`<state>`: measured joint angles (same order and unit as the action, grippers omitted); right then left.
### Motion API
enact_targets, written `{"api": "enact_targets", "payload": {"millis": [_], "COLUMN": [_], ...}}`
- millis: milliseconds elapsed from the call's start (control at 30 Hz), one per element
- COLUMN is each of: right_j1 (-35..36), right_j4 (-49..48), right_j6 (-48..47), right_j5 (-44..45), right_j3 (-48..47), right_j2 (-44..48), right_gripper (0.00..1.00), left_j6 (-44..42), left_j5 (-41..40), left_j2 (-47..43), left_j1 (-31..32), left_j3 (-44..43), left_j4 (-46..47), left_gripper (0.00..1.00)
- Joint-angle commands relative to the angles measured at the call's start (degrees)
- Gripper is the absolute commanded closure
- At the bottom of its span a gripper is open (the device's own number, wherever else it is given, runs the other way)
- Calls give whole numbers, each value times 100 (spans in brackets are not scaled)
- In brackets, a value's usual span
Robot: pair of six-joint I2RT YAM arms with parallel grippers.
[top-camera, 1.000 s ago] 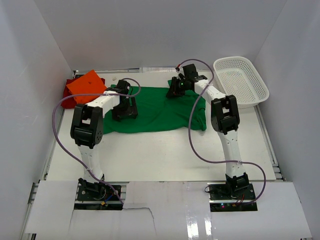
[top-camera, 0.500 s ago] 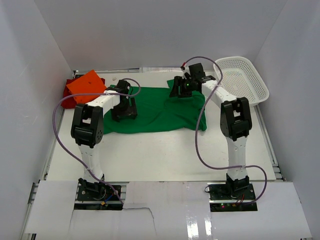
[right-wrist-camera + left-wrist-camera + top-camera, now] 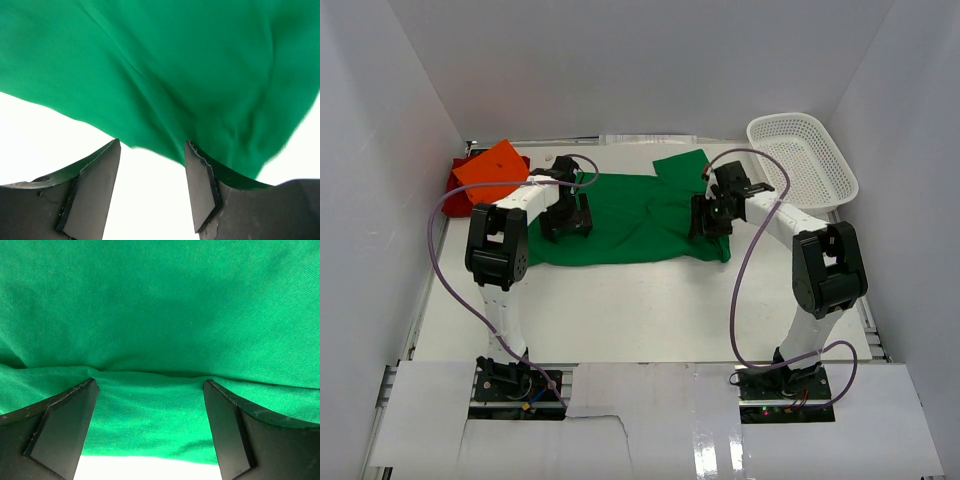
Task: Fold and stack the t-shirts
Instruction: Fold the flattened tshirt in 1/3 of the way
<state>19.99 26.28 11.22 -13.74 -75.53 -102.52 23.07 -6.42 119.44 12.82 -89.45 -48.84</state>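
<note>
I am looking down on the white tabletop, with both arms reaching out from the near edge. The largest thing on it is the green shirt, spread flat across the middle of the far half and running from the left arm to the right arm. Its far right corner sticks out toward the back wall, and its right end is bunched into soft folds.

The white mesh basket sits at the far right corner, tilted against the side wall and apart from the green cloth. In the far left corner the orange shirt lies folded on top of the dark red shirt, which shows only as a strip at the left and far sides.

The left gripper is down over the left part of the green shirt. From its wrist camera I see the jaws spread wide, with a low ridge of green cloth running across just beyond the tips and nothing pinched between them.

The right gripper is over the right end of the same shirt. Its wrist camera shows the jaws parted and released, with bare tabletop between them and the rumpled green edge just past the tips.
</note>
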Motion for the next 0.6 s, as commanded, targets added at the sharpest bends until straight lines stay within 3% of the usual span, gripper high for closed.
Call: {"api": "enact_targets", "payload": {"millis": [0, 233, 567], "right_j1": [40, 119, 32], "right_j4": [298, 439, 676], "right_j6": [-112, -111, -102], "right_j5": [686, 1725, 2445], "right_j3": [424, 749, 996], "right_j2": [294, 453, -329], "right_gripper": [40, 39, 40], "left_j6": [31, 40, 5], "left_j5": [-264, -360, -800], "left_j2": [203, 211, 273], "left_j1": [-69, -69, -104], "left_j3": [7, 50, 182], "left_j4": [-38, -38, -21], "left_gripper": [2, 2, 2]}}
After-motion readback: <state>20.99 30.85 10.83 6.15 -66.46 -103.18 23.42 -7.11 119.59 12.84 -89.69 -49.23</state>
